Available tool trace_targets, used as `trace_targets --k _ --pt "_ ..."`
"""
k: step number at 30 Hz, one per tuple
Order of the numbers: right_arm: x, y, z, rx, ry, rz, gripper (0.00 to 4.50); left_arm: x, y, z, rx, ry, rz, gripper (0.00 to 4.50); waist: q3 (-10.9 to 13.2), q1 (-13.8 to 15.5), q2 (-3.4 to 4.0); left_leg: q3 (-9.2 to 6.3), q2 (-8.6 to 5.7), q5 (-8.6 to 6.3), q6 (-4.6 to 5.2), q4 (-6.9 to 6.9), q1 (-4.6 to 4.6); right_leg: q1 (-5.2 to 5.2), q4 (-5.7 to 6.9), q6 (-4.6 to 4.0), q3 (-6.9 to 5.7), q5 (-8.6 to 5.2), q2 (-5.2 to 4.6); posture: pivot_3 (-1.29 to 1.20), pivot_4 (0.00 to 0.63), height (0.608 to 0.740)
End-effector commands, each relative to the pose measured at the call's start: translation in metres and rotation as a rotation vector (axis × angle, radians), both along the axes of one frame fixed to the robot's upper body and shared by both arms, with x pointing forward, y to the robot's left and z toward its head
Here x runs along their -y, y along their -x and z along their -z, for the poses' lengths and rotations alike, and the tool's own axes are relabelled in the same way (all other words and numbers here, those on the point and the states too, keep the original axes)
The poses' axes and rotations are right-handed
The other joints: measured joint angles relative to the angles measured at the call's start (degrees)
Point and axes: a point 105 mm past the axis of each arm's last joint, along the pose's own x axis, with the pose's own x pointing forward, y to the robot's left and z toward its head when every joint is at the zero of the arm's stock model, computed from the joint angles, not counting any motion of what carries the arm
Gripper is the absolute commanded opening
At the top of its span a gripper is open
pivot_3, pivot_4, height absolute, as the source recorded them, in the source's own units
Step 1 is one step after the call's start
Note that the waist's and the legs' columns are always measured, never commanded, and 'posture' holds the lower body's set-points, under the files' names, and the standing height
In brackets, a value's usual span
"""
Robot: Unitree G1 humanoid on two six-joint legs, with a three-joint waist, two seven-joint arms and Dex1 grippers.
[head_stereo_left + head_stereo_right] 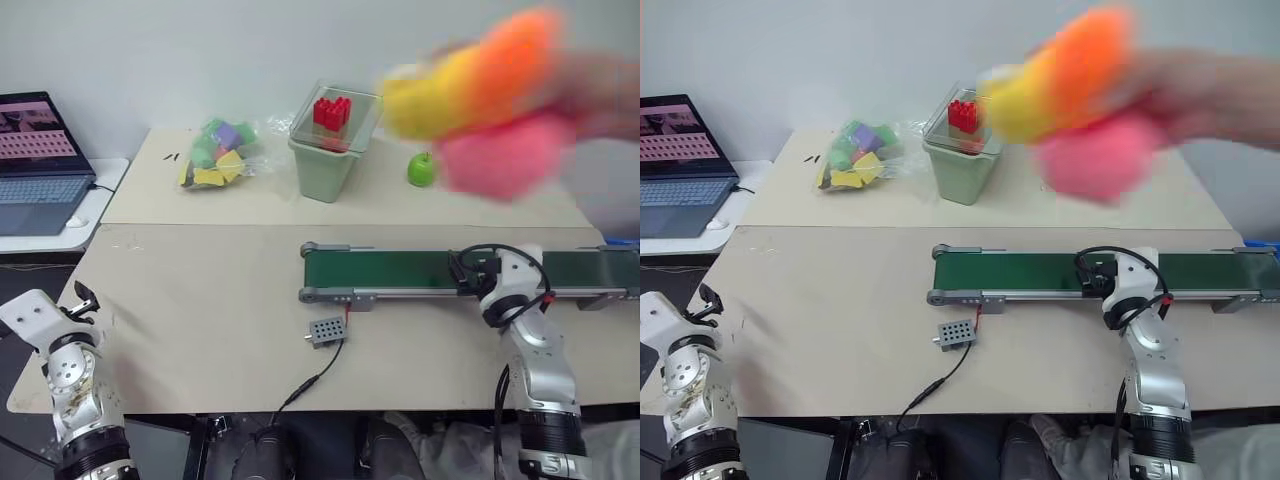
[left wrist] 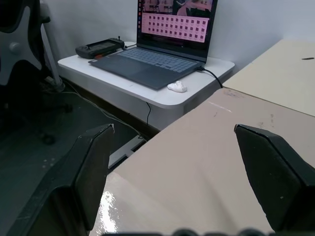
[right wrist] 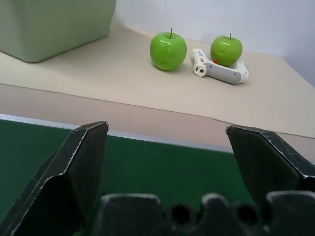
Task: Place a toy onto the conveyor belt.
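Right gripper (image 3: 165, 147) is hanging wide open and empty over the conveyor belt (image 1: 400, 268), which is lying across the right half of the table (image 1: 200, 300).
I am seeing a person's hand (image 1: 1210, 95) holding a blurred orange, yellow and pink toy (image 1: 480, 100) above the table's far side, well above the belt; the left gripper (image 2: 184, 162) is sitting wide open and empty at the near left corner, facing the laptop (image 2: 162, 54); two green apples (image 3: 168, 51) are resting beyond the belt.

Our left gripper (image 2: 172, 172), two black fingers spread wide, arm low at our left. Right gripper (image 3: 167, 167) w/ black fingers also spread wide, arm reaching fwd.
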Motion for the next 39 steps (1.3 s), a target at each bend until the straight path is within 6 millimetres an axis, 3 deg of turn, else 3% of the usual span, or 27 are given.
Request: trace_targets --k 1,39 --pt "-0.0039 -0.0033 -0.0173 0.068 0.022 -0.017 4.50 -0.0042 0.0017 -0.0224 0.067 -0.046 -0.011 4.17 0.00 0.00 0.00 0.00 0.00 0.00 0.00 0.00 0.00 0.00 0.00 0.00 0.00 0.00 0.00 0.00 0.150 0.740" --pt "-0.0022 -0.0042 -0.0091 0.048 0.034 -0.007 4.50 -0.0039 -0.0053 -0.0268 0.082 -0.044 0.011 4.17 0.00 -0.02 0.00 0.00 0.00 0.01 -0.02 -0.02 0.00 -0.01 0.00 -0.01 0.00 0.01 0.00 0.00 0.150 0.740"
